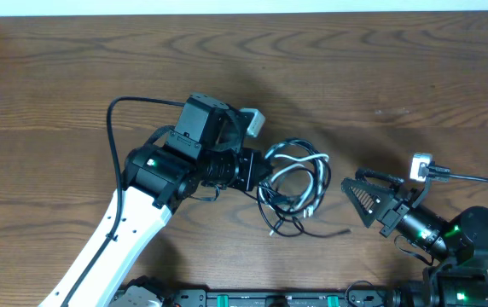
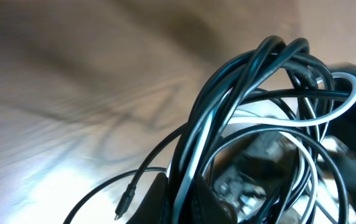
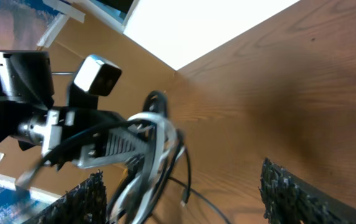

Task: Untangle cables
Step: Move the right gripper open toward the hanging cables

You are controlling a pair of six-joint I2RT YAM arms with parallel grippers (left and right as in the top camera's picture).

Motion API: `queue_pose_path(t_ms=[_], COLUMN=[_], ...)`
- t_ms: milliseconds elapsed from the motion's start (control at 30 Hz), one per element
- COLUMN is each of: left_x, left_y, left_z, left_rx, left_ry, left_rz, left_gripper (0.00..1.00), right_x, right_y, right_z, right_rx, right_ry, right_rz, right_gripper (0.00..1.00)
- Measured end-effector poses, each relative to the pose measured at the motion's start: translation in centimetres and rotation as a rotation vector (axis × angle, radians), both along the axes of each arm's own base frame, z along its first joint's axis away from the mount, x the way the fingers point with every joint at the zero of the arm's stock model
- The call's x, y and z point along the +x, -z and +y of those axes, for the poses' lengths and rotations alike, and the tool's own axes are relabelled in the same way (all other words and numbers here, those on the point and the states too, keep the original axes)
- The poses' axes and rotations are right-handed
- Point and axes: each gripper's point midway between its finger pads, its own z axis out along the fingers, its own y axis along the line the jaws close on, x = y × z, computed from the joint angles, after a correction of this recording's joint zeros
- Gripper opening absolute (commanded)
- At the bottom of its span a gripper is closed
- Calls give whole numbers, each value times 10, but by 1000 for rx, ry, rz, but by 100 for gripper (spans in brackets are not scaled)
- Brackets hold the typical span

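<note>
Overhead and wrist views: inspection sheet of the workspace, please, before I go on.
Surface: wooden table, bare wood around the bundle.
Job's things: cables, black and white, one tangle at centre; a plug end trails toward the robot.
Clutter: nothing seen.
Grippers: left gripper shut on the cables; right gripper open, empty, apart from them.
Cables: black arm cable arches over the table at left.
Surroundings: white strip beyond the far edge.

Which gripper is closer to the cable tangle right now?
Left. The left gripper is at the tangle's left edge, shut on the cables. The right gripper is open, off to the tangle's right and not touching it.
</note>
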Motion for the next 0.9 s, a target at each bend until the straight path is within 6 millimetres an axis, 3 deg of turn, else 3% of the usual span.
queue_pose_path(t_ms=[367,900], left_x=[-15,-16], left_y=[-11,-12], left_z=[-11,-12], left_rx=[-85,-91], left_ry=[101,111], left_rz=[14,13], left_gripper=[7,8], right_x=[4,2], right_y=[-1,-8], right_z=[-3,-1], right_rx=[-4,3], right_ry=[28,9], right_rz=[-7,-41], right_gripper=[56,53])
